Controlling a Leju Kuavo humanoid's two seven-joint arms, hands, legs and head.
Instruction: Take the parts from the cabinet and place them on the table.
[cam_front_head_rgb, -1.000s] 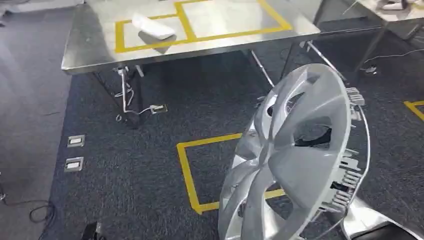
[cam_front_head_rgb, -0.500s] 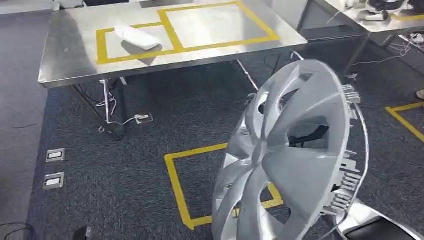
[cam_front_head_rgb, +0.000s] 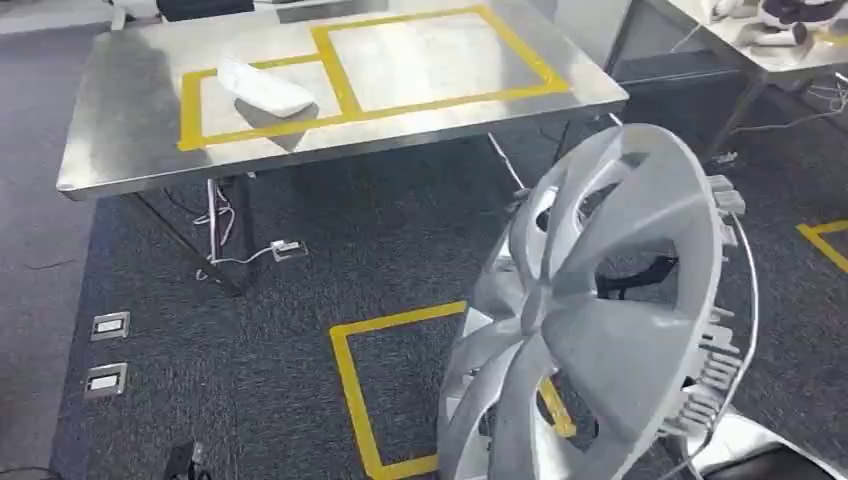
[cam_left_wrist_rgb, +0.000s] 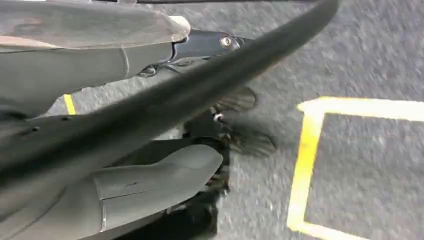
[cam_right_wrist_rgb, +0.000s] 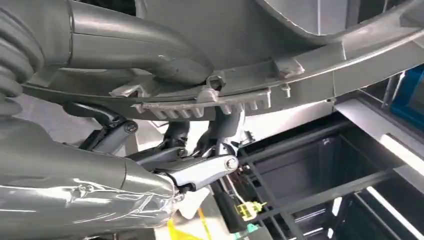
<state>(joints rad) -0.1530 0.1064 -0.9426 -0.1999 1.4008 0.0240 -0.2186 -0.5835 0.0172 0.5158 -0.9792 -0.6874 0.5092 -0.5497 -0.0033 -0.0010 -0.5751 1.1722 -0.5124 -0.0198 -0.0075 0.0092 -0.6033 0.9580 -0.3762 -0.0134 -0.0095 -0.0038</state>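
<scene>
1. A silver hubcap (cam_front_head_rgb: 600, 320) stood on edge in the lower right of the head view, its spoked face turned toward the camera's left and its clipped back rim toward the right, held up off the dark grey carpet (cam_front_head_rgb: 300, 290).
2. The right hand (cam_right_wrist_rgb: 165, 150) gripped the hubcap by its rim: in the right wrist view the thick grey thumb lay across one side of the rim and the darker fingers (cam_right_wrist_rgb: 200, 172) were curled against the other side, under the row of plastic clips.
3. The left hand (cam_left_wrist_rgb: 145, 120) was empty over the carpet; a thin dark curved edge crossed the left wrist view close to the camera, though the blur left uncertain what it was.
4. A steel table (cam_front_head_rgb: 120, 120) stood ahead across the carpet, well apart from the hubcap. Yellow tape (cam_front_head_rgb: 340, 70) marked two adjoining rectangles on its top.
5. A white part (cam_front_head_rgb: 265, 88) lay inside the left taped rectangle, near that rectangle's far edge.
6. A yellow tape square (cam_front_head_rgb: 350, 380) was marked on the carpet in front of the table; the hubcap hid its right side.
7. Two metal floor sockets (cam_front_head_rgb: 108, 352) sat in the carpet toward the left edge, and white cables (cam_front_head_rgb: 215, 225) hung by the table's left leg.
</scene>
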